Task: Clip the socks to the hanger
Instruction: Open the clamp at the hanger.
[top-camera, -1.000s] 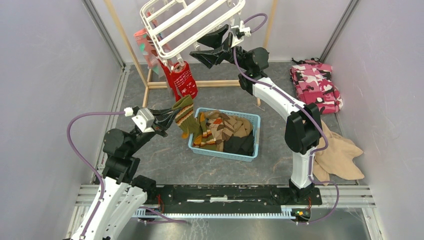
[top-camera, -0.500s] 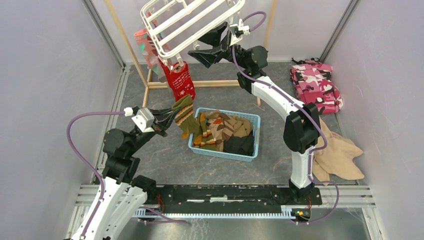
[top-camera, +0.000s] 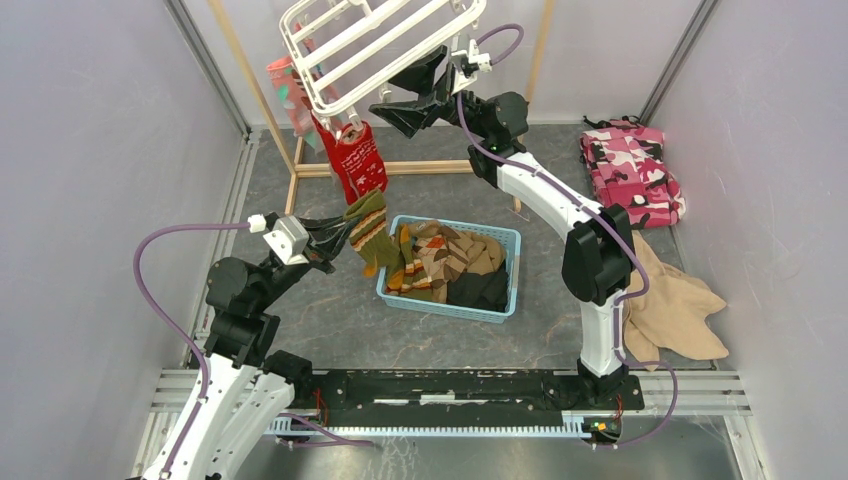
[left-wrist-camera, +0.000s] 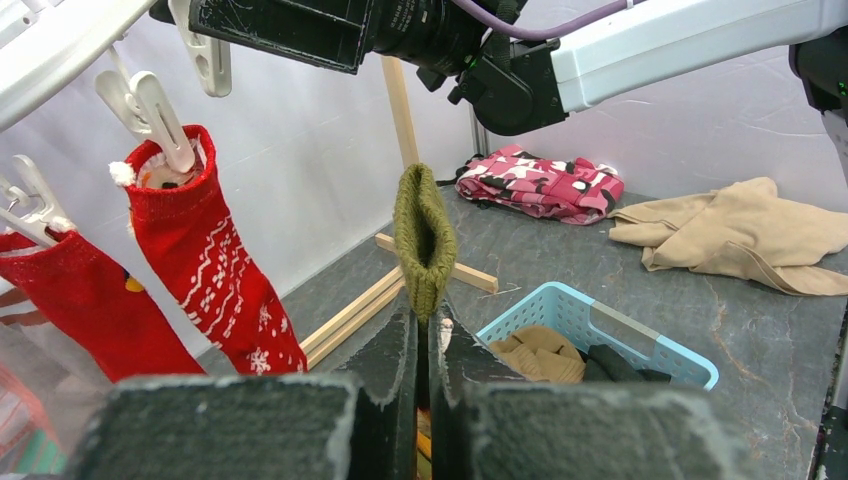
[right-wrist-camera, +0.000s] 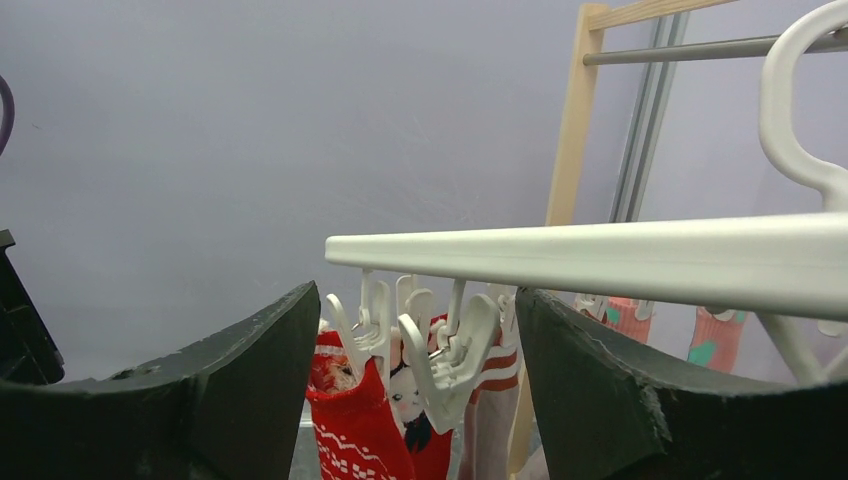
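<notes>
L tool (top-camera: 340, 232) pinches olive striped sock (top-camera: 372, 236) beside blue basket (top-camera: 506, 276); R tool (top-camera: 406, 94) spread wide by hanger (top-camera: 368, 46).

Pale grey walls (top-camera: 90, 200) enclose a mottled dark grey floor (top-camera: 330, 320), evenly lit.

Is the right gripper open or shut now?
Open. The right gripper shows its fingers wide apart in its wrist view; the hanger bar crosses beyond the gap.

Brightly, evenly lit from overhead, with faint soft shadows beside the blue basket (top-camera: 440, 303) (a dull sheen on the metal sheet (top-camera: 450, 462) in front), sharp from above, slightly blurred on the right gripper (right-wrist-camera: 418, 295) close up.
</notes>
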